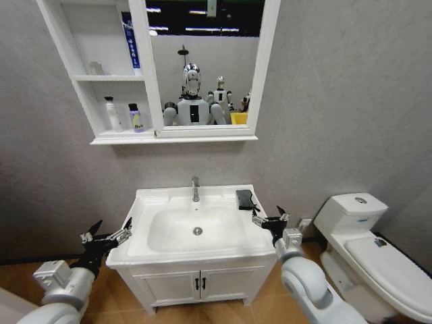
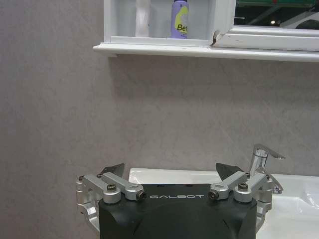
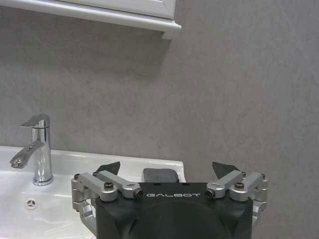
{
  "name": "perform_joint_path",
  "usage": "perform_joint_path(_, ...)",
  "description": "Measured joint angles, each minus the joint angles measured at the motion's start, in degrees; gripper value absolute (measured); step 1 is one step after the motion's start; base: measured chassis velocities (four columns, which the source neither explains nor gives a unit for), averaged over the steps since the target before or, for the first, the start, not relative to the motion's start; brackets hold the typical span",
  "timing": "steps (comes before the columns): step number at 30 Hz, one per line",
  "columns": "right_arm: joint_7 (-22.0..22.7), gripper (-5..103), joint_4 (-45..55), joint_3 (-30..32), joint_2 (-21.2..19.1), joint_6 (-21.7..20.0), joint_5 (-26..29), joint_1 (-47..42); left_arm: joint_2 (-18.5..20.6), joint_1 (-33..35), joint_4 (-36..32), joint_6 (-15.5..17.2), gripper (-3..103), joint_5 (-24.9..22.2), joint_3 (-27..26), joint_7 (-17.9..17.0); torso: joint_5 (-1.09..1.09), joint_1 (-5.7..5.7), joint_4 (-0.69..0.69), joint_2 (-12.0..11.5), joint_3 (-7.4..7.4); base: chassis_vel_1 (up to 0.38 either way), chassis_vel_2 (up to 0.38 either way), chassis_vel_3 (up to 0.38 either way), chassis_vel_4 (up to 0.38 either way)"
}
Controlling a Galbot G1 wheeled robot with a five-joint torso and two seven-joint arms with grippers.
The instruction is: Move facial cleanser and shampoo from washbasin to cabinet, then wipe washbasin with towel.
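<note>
The towel (image 1: 246, 199) lies at the washbasin's (image 1: 145, 202) back right corner, just ahead of the right gripper's (image 1: 270, 219) open, empty jaws.

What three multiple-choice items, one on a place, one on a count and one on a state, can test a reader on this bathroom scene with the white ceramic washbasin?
1. Where does the small dark grey folded towel lie?
A. in the oval bowl
B. on the washbasin top, right of the chrome tap
C. on the toilet lid

2. How many bottles stand on the lowest shelf of the white wall cabinet?
A. two
B. none
C. four

3. How are the right gripper fingers?
A. shut on the towel
B. shut, empty
C. open, empty

1 B: it rests beside the tap.
2 A: a white bottle and a purple bottle.
3 C: the fingers stand apart.
</note>
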Motion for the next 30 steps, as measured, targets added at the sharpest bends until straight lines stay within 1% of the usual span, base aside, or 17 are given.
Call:
perform_joint_path(2, 0.11, 100, 1.06, -0.74, 1.27, -0.29, -2.93, -1.47, 0.0, 0.0, 0.0, 0.0, 100, 0.0, 0.0, 0.0, 0.01, 0.0, 0.0, 0.0, 0.0, 0.0, 0.0, 0.0, 0.0)
perform_joint_path(3, 0.11, 100, 1.06, -0.74, 1.27, -0.29, -2.93, -1.47, 0.0, 0.0, 0.0, 0.0, 100, 0.0, 0.0, 0.0, 0.01, 0.0, 0.0, 0.0, 0.0, 0.0, 0.0, 0.0, 0.0)
perform_joint_path(5, -0.16, 100, 1.91, -1.51, 2.12, -0.58, -5.89, -2.67, 0.0, 0.0, 0.0, 0.0, 100, 0.0, 0.0, 0.0, 0.0, 0.0, -0.02, 0.0, 0.0, 0.0, 0.0, 0.0, 0.0)
perform_joint_path(7, -0.2, 100, 2.3, -1.9, 2.32, -0.83, -6.54, -2.85, 0.0, 0.0, 0.0, 0.0, 100, 0.0, 0.0, 0.0, 0.0, 0.0, -0.01, 0.0, 0.0, 0.0, 0.0, 0.0, 0.0)
perform_joint_path(12, -0.31, 100, 3.05, -2.23, 1.87, -1.88, -6.76, -2.65, 0.0, 0.0, 0.0, 0.0, 100, 0.0, 0.0, 0.0, 0.01, 0.03, -0.01, -0.01, 0.02, 0.0, 0.0, 0.0, 0.0)
perform_joint_path(19, -0.45, 100, 3.14, -2.0, 1.24, -1.98, -6.53, -2.08, 0.0, 0.0, 0.0, 0.0, 100, 0.0, 0.0, 0.0, 0.01, 0.04, -0.01, -0.02, 0.02, 0.068, -0.064, -0.072, 0.076)
perform_joint_path(22, -0.51, 100, 3.18, -2.0, 0.89, -2.13, -5.95, -1.55, 0.0, 0.0, 0.0, 0.0, 100, 0.0, 0.0, 0.0, -0.01, 0.02, 0.01, -0.02, 0.01, 0.166, -0.15, -0.144, 0.161)
perform_joint_path(25, -0.6, 100, 3.41, -2.2, 0.71, -2.16, -5.89, -1.69, 0.0, 0.0, 0.0, 0.0, 100, 0.0, 0.0, 0.0, 0.03, 0.02, -0.01, -0.02, 0.01, 0.205, -0.193, -0.189, 0.173)
perform_joint_path(27, -0.68, 100, 3.48, -2.27, 0.7, -2.17, -5.93, -1.85, 0.0, 0.0, 0.0, 0.0, 100, 0.0, 0.0, 0.0, 0.0, 0.02, -0.03, -0.01, 0.01, 0.217, -0.2, -0.233, 0.204)
perform_joint_path(30, -1.03, 100, 3.6, -2.28, 0.7, -2.16, -6.14, -2.19, 0.0, 0.0, 0.0, 0.0, 100, 0.0, 0.0, 0.0, 0.02, 0.01, -0.01, -0.01, 0.01, 0.268, -0.245, -0.272, 0.245)
